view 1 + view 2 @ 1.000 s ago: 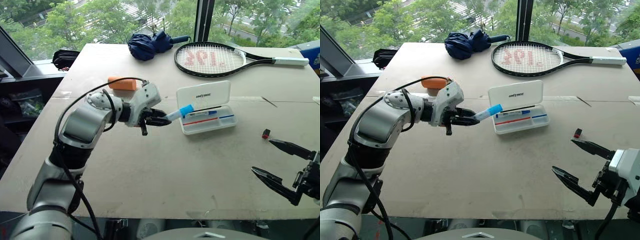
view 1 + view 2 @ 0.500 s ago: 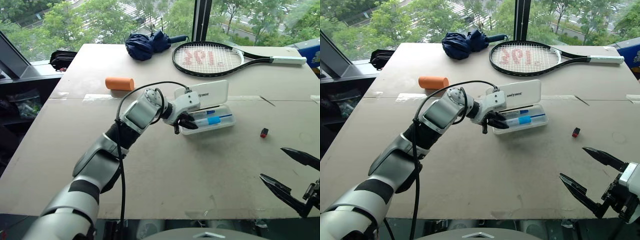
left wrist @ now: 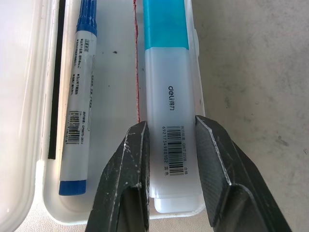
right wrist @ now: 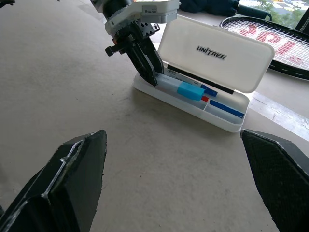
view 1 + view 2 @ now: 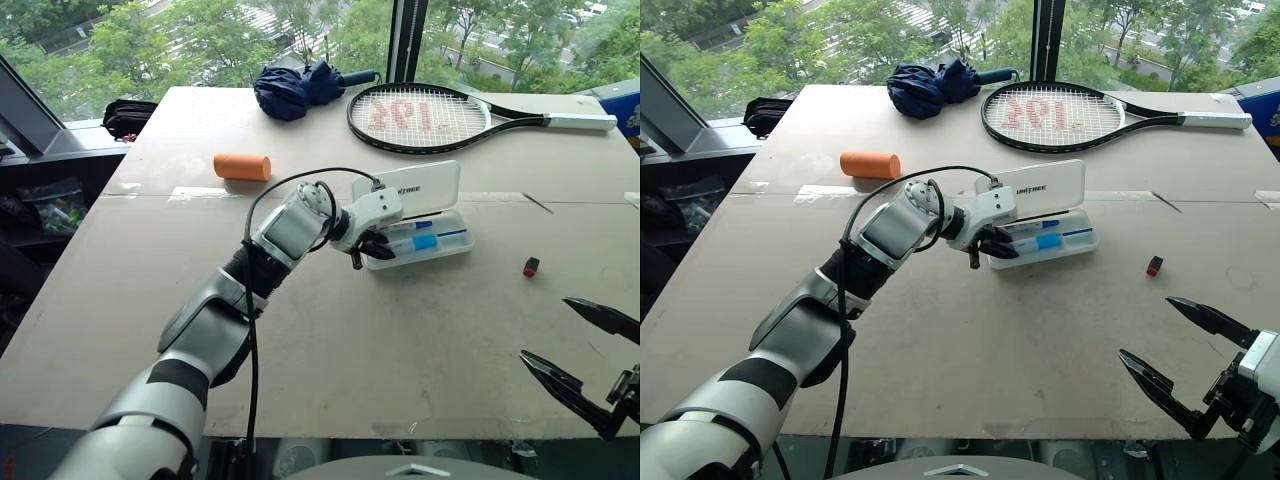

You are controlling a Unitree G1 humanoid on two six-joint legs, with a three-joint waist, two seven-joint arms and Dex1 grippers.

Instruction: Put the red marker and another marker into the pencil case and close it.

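Observation:
The white pencil case [image 5: 446, 252] lies open mid-table, its lid [image 5: 420, 184] standing up. In its tray lie a blue marker [image 3: 81, 72] and, beside a thin red marking on the tray floor, a white marker with a light-blue cap [image 3: 166, 72]. My left gripper [image 5: 374, 246] is shut on that white marker's rear end, holding it down in the tray along the front wall. At the near right edge of the table hovers my right gripper [image 5: 575, 345], open and empty, far from the case.
The small red marker [image 5: 531, 266] lies right of the case. An orange cylinder [image 5: 242, 167] sits at the left, with a tennis racket [image 5: 430, 118] and a folded blue umbrella [image 5: 300, 88] at the far side. Bare tabletop [image 5: 400, 340] spreads in front of the case.
My left gripper carried the light-blue-capped marker from the air left of the case rightward and down into the tray. The right gripper stayed open and shows lower in the view.

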